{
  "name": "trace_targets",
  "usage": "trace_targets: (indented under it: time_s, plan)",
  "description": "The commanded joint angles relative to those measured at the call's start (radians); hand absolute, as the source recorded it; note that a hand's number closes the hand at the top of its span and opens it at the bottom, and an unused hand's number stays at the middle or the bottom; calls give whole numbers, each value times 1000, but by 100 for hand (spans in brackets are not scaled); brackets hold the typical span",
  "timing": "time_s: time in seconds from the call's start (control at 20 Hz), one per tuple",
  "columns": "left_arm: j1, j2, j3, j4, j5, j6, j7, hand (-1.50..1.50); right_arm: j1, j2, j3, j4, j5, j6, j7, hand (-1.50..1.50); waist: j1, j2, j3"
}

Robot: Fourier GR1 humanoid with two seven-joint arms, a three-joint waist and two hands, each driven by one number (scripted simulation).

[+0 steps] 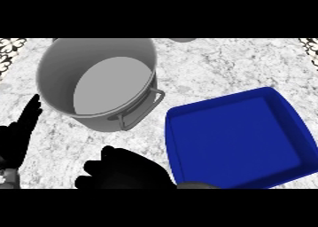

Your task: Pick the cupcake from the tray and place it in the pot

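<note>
Cupcake hidden, perhaps in right robot hand (129, 172), grip unclear, left robot hand (11, 139) straight-fingered by pot (56, 66)

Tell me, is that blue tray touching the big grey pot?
Apart. In the head view a strip of marble counter shows between the blue tray and the grey pot, even at the pot's nearest handle.

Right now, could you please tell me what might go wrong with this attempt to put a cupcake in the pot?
1. No cupcake shows: the blue tray looks bare, and the right hand may be hiding it, so the hold cannot be confirmed.
2. The pot has a tall wall and a handle facing that hand; a low approach might knock it.
3. The left hand rests close beside the pot and could be bumped if the pot shifts.
</note>
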Motion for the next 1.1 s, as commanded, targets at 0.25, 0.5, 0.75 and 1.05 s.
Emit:
trace_targets:
  time_s: [0.25, 0.5, 0.75, 1.05]
  plan:
    - [60, -29, -14, -64, -8, -11, 6, 0, -232, 9, -184, 211, -313, -158, 20, 150, 12, 3, -1]
    - [28, -39, -20, -38, -50, 0, 8, 0, -351, 9, -214, 395, -370, -260, -47, 150, 7, 4, -1]
    - [-12, -36, -6, 26, -43, -20, -36, 0, -560, 9, -213, 635, -516, -355, -96, 150, 24, 8, -2]
    - [-75, -42, -20, 8, -53, -17, 38, 0, -729, 9, -174, 910, -608, -440, -194, 150, 58, 17, -3]
